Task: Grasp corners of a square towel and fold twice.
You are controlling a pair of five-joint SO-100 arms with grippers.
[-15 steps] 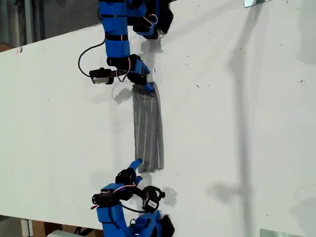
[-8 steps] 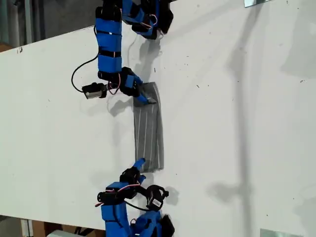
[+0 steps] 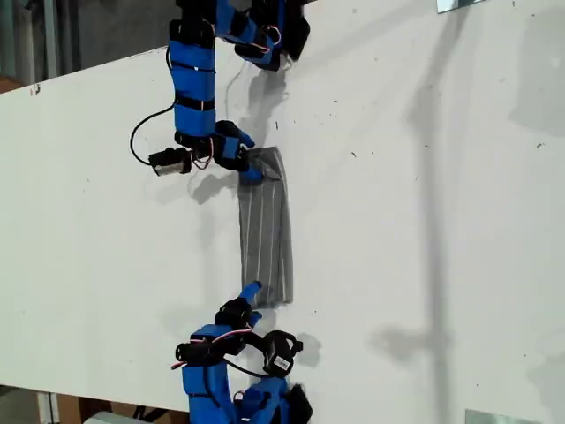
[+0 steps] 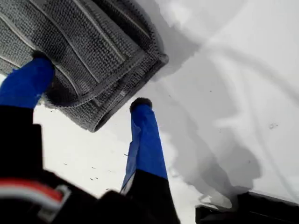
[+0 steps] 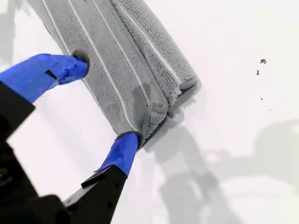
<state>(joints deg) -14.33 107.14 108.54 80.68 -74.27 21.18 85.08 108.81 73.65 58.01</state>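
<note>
The grey striped towel (image 3: 265, 230) lies folded into a narrow strip on the white table (image 3: 424, 221). My first gripper (image 3: 251, 168) is at the strip's end nearer the exterior view's top. It stands open (image 4: 88, 84), with one fingertip (image 4: 32, 70) pressing on the towel (image 4: 84, 42) and the other on bare table beside a layered corner (image 4: 156, 58). My second gripper (image 3: 252, 291) is at the opposite end, also open (image 5: 105, 99). Its fingertips touch the towel (image 5: 126, 60) at one long edge and at the end's corner, with a thick folded corner (image 5: 189, 86) beyond.
Both arm bases stand at the table's edges, one (image 3: 265, 31) at the exterior view's top and one (image 3: 256, 402) at its bottom. Metal brackets sit at the top right (image 3: 459, 4) and bottom right (image 3: 499, 417). Arm shadows fall across the table.
My first gripper has shifted a little toward the exterior view's bottom left and now rests on the towel's end, which looks slightly spread. My second gripper has barely moved.
</note>
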